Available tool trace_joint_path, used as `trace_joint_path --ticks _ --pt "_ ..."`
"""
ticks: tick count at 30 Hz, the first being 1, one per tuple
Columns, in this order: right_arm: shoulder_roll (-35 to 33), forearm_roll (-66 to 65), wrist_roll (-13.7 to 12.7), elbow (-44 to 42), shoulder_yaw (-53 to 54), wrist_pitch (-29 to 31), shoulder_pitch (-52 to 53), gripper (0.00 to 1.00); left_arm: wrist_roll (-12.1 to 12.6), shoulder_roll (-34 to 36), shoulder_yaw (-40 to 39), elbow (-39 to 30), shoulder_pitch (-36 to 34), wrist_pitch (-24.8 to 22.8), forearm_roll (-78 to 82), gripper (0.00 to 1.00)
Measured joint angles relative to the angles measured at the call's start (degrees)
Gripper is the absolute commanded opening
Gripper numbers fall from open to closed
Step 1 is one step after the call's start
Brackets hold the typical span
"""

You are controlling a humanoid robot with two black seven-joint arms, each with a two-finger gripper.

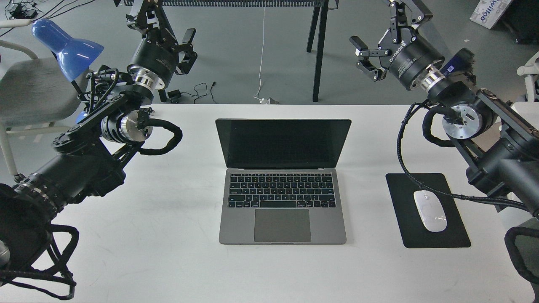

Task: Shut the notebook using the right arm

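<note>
Quite a bit gets cut off here. The top edge of the view clips the upper fingers of both my grippers, and my forearms run off the sides. A blue desk lamp (67,46) sits half behind my left arm (80,164), so I only see its glossy shade. The cardboard box (490,11) in the far right corner is mostly out of view and its lettering is too cropped to read.

My right gripper (389,31) hangs over the floor beyond the far right corner of the surface (168,252), jaws spread wide, holding nothing and touching nothing. My left gripper (166,29) is up past the far left corner, jaws also apart and empty, though one finger is hard to make out against the dark frame behind it. My right arm (484,139) has a blue-marked module by the wrist and a braided black cable looping down over the mouse pad (404,202).

The laptop (282,185) sits open mid-surface, well apart from both grippers: slim matte grey metal body, black keys, big smooth trackpad, and a glossy black screen standing upright. To its right lies the flat black rectangular pad with a rounded, shiny white mouse (429,210) on it. The surface itself is plain white and slightly scuffed.
</note>
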Motion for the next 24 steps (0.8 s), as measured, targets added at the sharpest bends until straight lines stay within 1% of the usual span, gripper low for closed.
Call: trace_joint_path --ticks 5,11,15,19,24 --pt "1.1 -0.2 -0.3 -1.8 -6.2 -1.8 3.0 1.0 0.0 0.0 0.0 0.0 0.0 0.0 0.0 1.0" --pt "3.3 -0.2 -1.0 -8.0 -20.1 -3.4 11.5 1.0 0.0 0.0 0.0 0.0 0.0 -0.1 0.0 1.0" --pt "5.2 0.2 -2.1 -11.3 -29.3 -3.6 16.8 1.0 0.0 0.0 0.0 0.0 0.0 -0.1 0.0 1.0" --pt "6.7 0.5 -3.6 -12.2 -38.1 -3.6 21.2 1.0 0.0 0.0 0.0 0.0 0.0 -0.1 0.0 1.0" --pt "7.6 0.3 -3.9 -12.2 -49.0 -3.1 25.0 1.0 0.0 0.0 0.0 0.0 0.0 -0.1 0.0 1.0"
